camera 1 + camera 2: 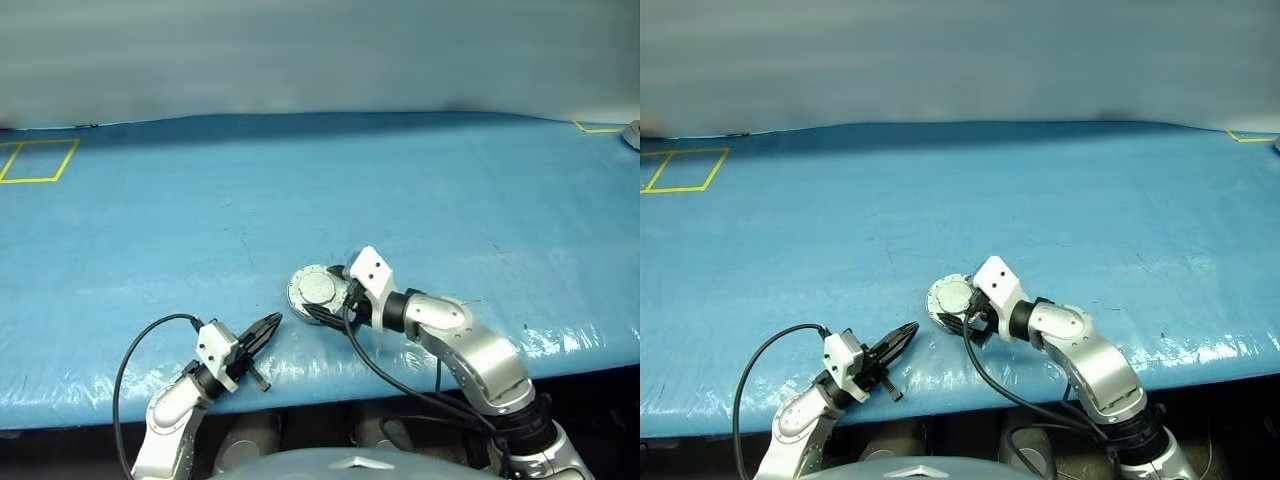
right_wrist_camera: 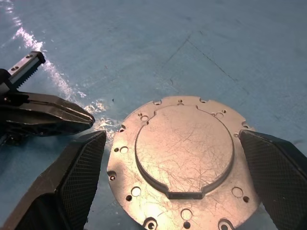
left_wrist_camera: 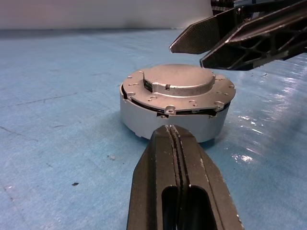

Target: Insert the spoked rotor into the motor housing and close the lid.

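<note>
Silver and round, the metal motor housing point(image 3: 170, 115) stands on the blue plastic-covered worktop point(image 1: 420, 190) near its front edge, with the plain grey lid point(image 2: 180, 160) already on top, though one side looks slightly raised, so it is perhaps not fully seated. The right pincer point(image 2: 177, 177) is spread wide on both sides of the lid without touching it. The left pincer point(image 3: 173, 139) is pressed together, empty, just beside the housing, probably ready to steady it.

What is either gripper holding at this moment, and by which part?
Nothing is held. The right gripper hangs over the lid with its jaws open, clear of the rim. The left gripper is shut and empty beside the motor housing.
</note>
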Controlling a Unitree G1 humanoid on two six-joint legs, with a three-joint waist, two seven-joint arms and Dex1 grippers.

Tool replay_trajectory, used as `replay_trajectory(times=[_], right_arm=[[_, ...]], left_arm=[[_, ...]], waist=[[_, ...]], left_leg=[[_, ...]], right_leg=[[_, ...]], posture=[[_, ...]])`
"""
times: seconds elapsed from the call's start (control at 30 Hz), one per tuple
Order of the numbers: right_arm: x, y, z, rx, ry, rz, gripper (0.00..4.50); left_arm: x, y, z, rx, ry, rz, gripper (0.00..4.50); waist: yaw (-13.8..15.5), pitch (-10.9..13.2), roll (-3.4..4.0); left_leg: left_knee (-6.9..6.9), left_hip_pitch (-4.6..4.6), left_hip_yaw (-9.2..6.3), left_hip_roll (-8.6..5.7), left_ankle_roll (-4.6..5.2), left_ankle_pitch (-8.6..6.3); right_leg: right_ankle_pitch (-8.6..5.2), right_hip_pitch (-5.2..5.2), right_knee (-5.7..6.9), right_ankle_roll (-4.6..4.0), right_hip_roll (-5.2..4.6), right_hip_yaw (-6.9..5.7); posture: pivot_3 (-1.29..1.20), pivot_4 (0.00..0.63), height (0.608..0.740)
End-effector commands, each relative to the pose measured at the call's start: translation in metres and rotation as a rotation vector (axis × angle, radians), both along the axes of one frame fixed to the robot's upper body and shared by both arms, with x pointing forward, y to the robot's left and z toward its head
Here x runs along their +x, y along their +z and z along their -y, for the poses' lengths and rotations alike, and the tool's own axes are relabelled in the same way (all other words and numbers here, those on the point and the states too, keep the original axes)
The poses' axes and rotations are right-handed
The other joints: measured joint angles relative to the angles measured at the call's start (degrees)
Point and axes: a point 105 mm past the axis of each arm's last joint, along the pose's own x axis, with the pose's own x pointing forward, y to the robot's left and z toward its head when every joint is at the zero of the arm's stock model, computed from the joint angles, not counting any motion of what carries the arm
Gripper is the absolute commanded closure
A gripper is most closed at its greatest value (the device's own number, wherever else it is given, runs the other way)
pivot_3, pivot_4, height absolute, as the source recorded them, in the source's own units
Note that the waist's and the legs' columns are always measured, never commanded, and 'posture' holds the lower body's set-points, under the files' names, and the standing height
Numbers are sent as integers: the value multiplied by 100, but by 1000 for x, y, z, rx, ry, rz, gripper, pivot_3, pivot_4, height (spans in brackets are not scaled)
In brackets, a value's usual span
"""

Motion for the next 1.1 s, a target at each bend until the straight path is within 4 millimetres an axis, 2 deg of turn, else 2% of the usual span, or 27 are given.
replay_trajectory(times=[0.03, 0.23, 0.47, 0.57, 0.63, 0.67, 0.97, 1.1], right_arm=[[7, 7, -1, -18, 10, 76, 19], [14, 5, 2, -54, 45, 129, 19], [11, 0, 2, -52, 128, 127, 19], [11, -1, 0, -45, 138, 124, 605], [10, 0, -2, -28, 140, 125, 1271], [10, 1, -3, -20, 138, 127, 1465], [14, 17, -6, 69, 75, 131, 1461], [11, 15, -6, 62, 71, 117, 1461]], left_arm=[[1, 4, -4, 2, 12, 34, 4500], [0, -9, -12, 16, 19, 17, 4500], [0, -17, -16, 29, 28, 14, 4500], [1, -16, -14, 30, 33, 15, 4500], [1, -14, -11, 28, 34, 15, 4500], [2, -14, -11, 28, 35, 15, 4500], [1, -14, -12, 33, 39, 5, 4500], [1, -15, -13, 34, 38, 3, 4500]], waist=[[0, 0, 0], [4, -1, 1], [1, -11, 18], [1, -15, 24], [1, -16, 26], [0, -16, 26], [1, -15, 26], [1, -15, 27]], left_leg=[[0, 0, 0, 0, 0, 0], [0, 1, -2, 0, 0, 0], [0, 11, -2, 3, 0, 0], [0, 12, -3, 4, 0, 0], [0, 12, -3, 4, 0, 0], [0, 12, -3, 4, 0, 0], [0, 11, -3, 4, 0, 0], [0, 11, -4, 4, 0, 0]], right_leg=[[0, 0, 0, 0, 0, 0], [0, 2, -1, 0, 1, -4], [0, 13, 2, 0, 1, -5], [0, 13, 2, 0, 1, -5], [0, 13, 2, 0, 1, -5], [0, 13, 2, 0, 2, -5], [0, 11, 2, 0, 1, -4], [0, 10, 2, -1, 2, -4]], posture=[[0, 150, 740], [0, 150, 740], [0, 150, 740], [0, 150, 740], [0, 150, 740], [0, 150, 740], [0, 150, 740], [0, 150, 740]])
